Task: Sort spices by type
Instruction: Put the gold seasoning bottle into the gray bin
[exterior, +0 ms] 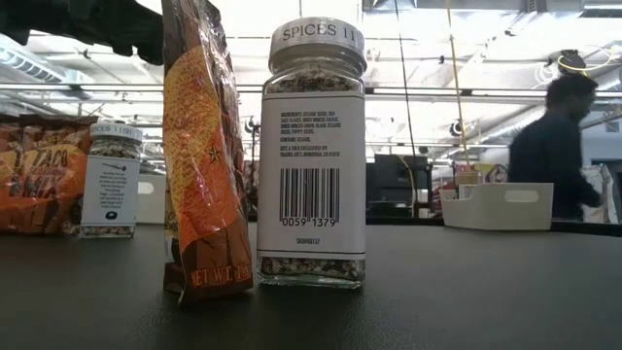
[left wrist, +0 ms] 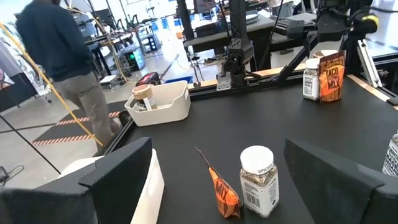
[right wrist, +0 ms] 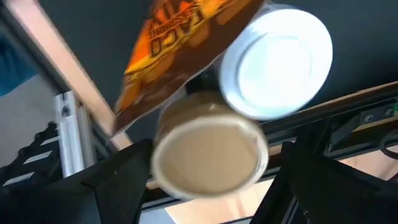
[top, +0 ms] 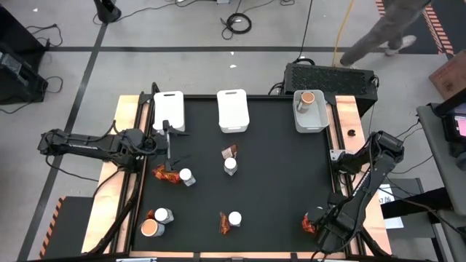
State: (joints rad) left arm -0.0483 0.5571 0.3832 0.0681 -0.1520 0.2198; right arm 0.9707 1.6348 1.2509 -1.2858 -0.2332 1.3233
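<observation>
**Spice items scattered on a black table, both grippers open and empty**

High view. Three white bins stand along the far edge of the black table (top: 277, 182): a left bin (top: 168, 110), a middle bin (top: 233, 110), and a right bin (top: 310, 111) that holds one tan-topped tub (top: 309, 98). The left gripper (top: 167, 135) hangs over the table's left side, just in front of the left bin, its jaws spread wide and holding nothing. Just nearer than it lie a red-orange sachet (top: 165, 173) and a white-lidded jar (top: 186, 176), touching. At mid-table a second sachet (top: 230, 151) stands beside a second jar (top: 231, 165). A third pair, sachet (top: 224, 223) and jar (top: 235, 218), sits near the front edge. At the front left corner are a jar (top: 163, 215) and a tub (top: 151, 228). The right gripper (top: 318, 227) is low at the front right corner, over a sachet (top: 309, 224).

Low view. A sachet (exterior: 202, 146) stands upright, touching a clear jar (exterior: 313, 156) with a barcode label. Farther left are another jar (exterior: 109, 180) and sachet (exterior: 39, 175). A person (exterior: 549, 146) stands in the room behind a white bin (exterior: 501, 206).

Left wrist view. The left arm's fingers (left wrist: 118, 174) stand wide apart; between and beyond them are a sachet (left wrist: 222, 193) and a jar (left wrist: 259, 180).

Right wrist view. The right arm's fingers (right wrist: 115, 177) are wide apart and grip nothing; close before them are a tub (right wrist: 208, 155), a white jar lid (right wrist: 277, 59) and a sachet (right wrist: 171, 43).
</observation>
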